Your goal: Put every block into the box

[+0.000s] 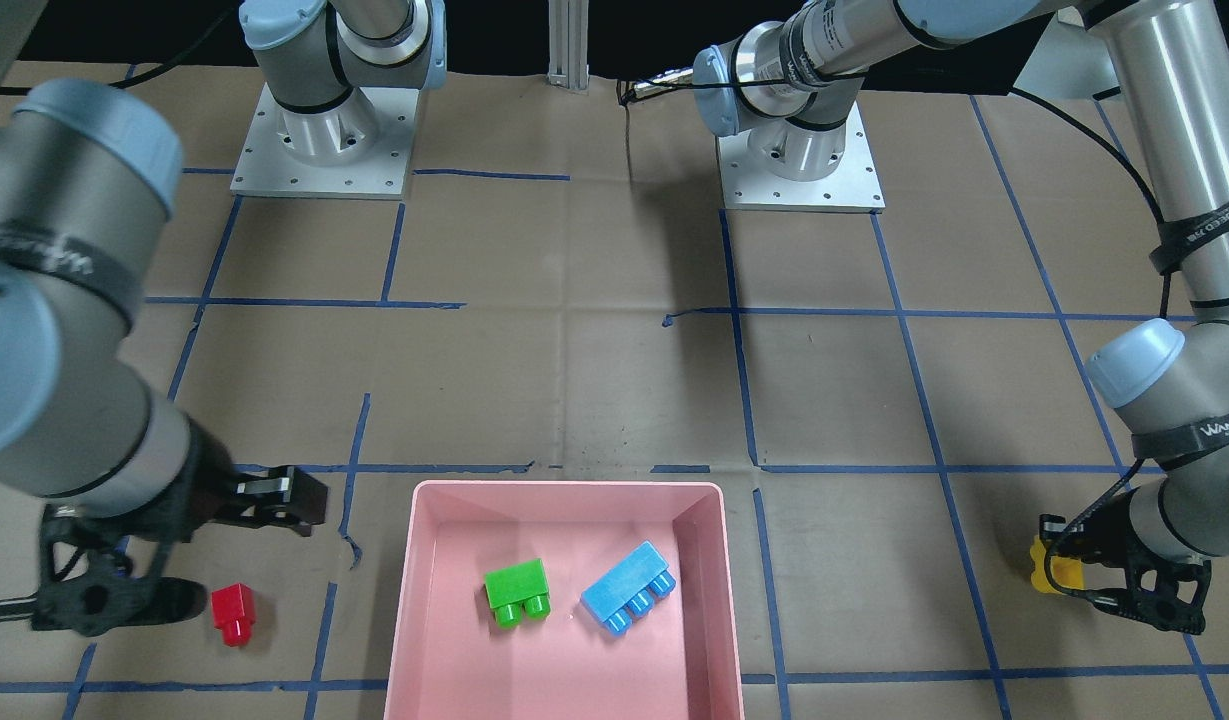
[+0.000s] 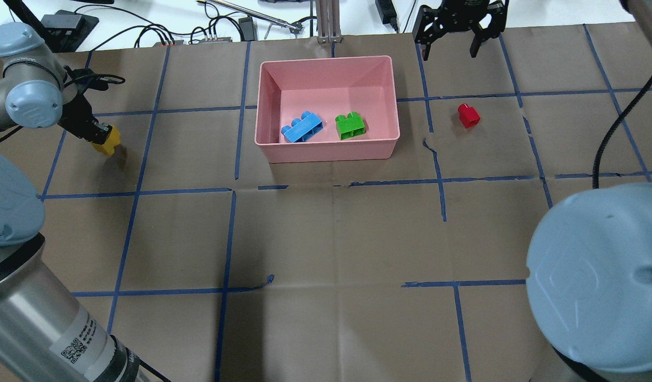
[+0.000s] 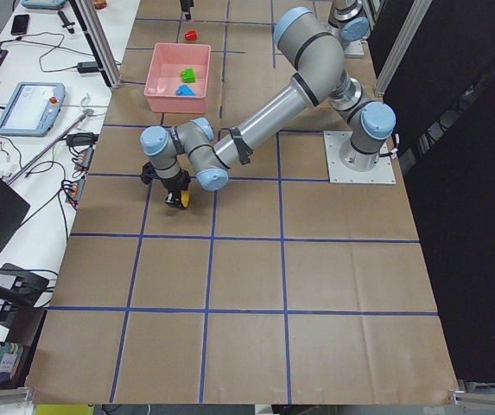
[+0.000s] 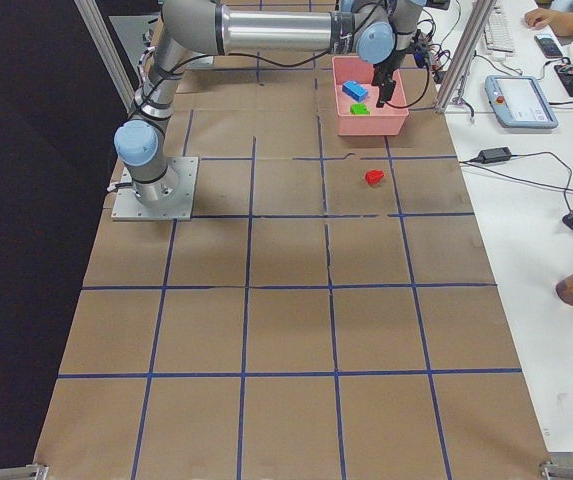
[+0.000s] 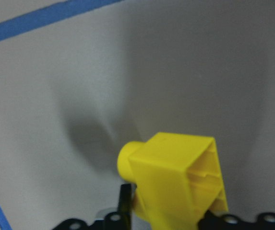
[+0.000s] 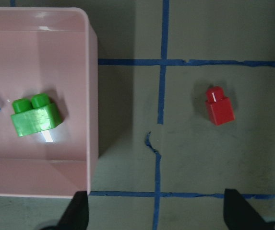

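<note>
Brown paper counter (image 2: 326,239), blue tape grid.

Left claw (image 1: 1059,570) – closed onto the yellow block (image 2: 107,140), gripping it at 1 end. The wrist view shows the block's hollow underside and 1 stud jutting sideways. The block looks lifted off the counter, with its shadow on the paper beside it. It is well apart from the box, out on the robot's left.

Pink box (image 2: 326,150) sits mid-counter toward the far edge. 2 blocks lie inside near its front wall: the blue block (image 2: 302,128), 3 studs, and the green block (image 2: 350,126), 2 studs. They lie side by side, apart, both tipped onto their sides.

Red block (image 2: 468,115) – 1 stud, on its side on the counter, outside the box to the robot's right.

Right claw (image 2: 449,52) is high above the counter, between the box and the red block. Its fingers are spread wide and hold nothing.
</note>
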